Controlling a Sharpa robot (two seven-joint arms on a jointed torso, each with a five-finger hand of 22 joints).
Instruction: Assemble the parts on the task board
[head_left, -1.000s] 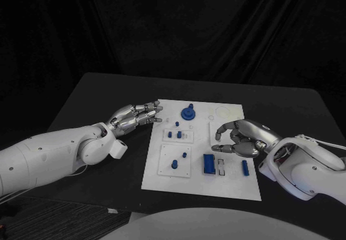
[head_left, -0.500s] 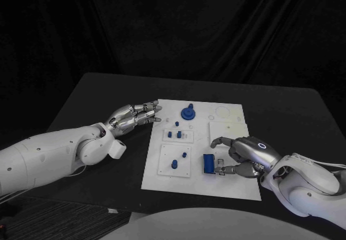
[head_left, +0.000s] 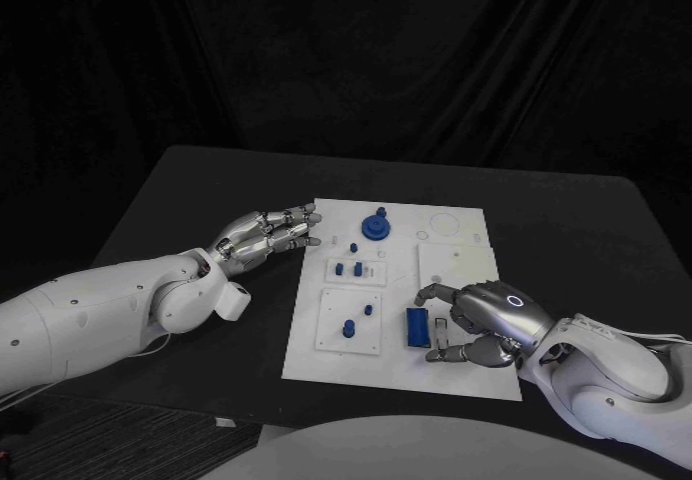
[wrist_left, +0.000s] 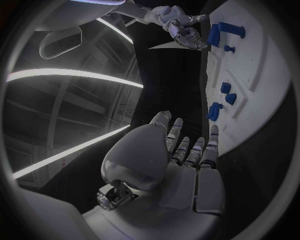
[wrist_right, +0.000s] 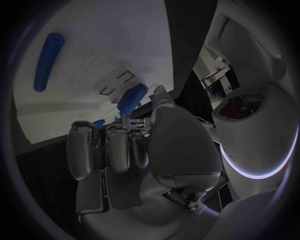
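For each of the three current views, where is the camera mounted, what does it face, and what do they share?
Head view: on the robot's head, looking down at the task board; left hand and right hand show.
Left wrist view: behind the left hand, facing the board's edge.
Right wrist view: behind the right hand, facing the board.
Shared: the task board; the right hand also appears in the left wrist view.

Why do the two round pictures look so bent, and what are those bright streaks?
Both wrist views use fisheye lenses, so the task board edge curves. In the left wrist view, the streaks look like room lights smeared into arcs. The head view keeps edges straight, with dark surroundings.
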